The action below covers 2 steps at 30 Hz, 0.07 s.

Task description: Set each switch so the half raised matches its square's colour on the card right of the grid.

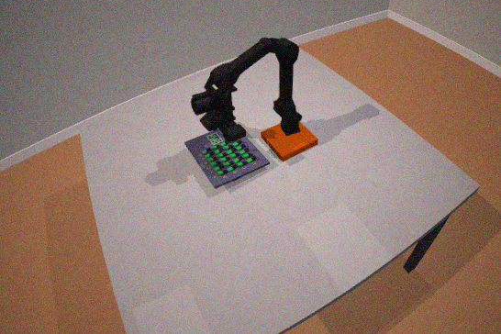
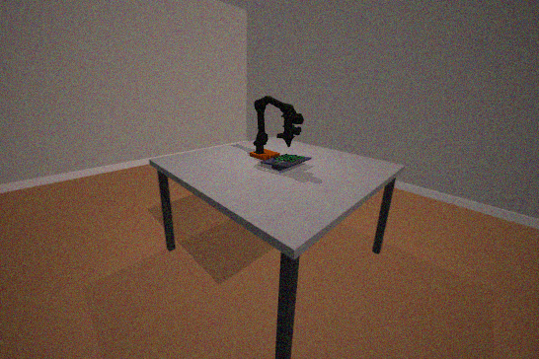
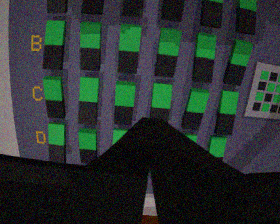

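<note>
My jaws (image 1: pixel 235 138) (image 2: pixel 289 145) are pressed together with nothing in them, and I hang over the switch panel (image 1: pixel 196 144) (image 2: pixel 281 168) (image 3: pixel 21 80). In the top view it sits left of the middle, beside my orange base (image 1: pixel 294 150) (image 2: pixel 257 155). If I come down a bit off, I could push the switch next door, because the rows sit so close. My tips hide part of row D at the bottom of the wrist view, so I might pick wrong. Each switch is half green, half dark. The small card (image 1: pixel 214 138) (image 3: pixel 274 92) has little squares, cut off at the wrist view's right edge.
</note>
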Available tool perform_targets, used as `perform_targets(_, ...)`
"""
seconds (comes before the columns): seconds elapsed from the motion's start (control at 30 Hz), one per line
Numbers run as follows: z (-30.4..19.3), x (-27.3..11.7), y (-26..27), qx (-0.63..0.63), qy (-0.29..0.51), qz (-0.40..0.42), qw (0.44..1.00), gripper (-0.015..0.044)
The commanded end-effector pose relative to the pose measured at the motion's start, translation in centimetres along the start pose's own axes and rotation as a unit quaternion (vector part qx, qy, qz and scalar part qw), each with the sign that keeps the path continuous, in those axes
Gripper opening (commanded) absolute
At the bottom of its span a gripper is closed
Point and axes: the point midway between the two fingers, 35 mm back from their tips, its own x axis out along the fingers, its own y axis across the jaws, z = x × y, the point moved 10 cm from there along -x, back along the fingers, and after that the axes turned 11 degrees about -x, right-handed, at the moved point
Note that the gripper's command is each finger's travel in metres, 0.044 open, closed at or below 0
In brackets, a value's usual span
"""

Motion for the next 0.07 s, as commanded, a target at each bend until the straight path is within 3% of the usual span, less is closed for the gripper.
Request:
perform_targets(0.0,0.05,0.07,0.00,0.001,0.003,-0.001,1.000,0.0000)
perform_targets(0.03,0.05,0.07,0.00,0.001,0.003,-0.001,1.000,0.0000)
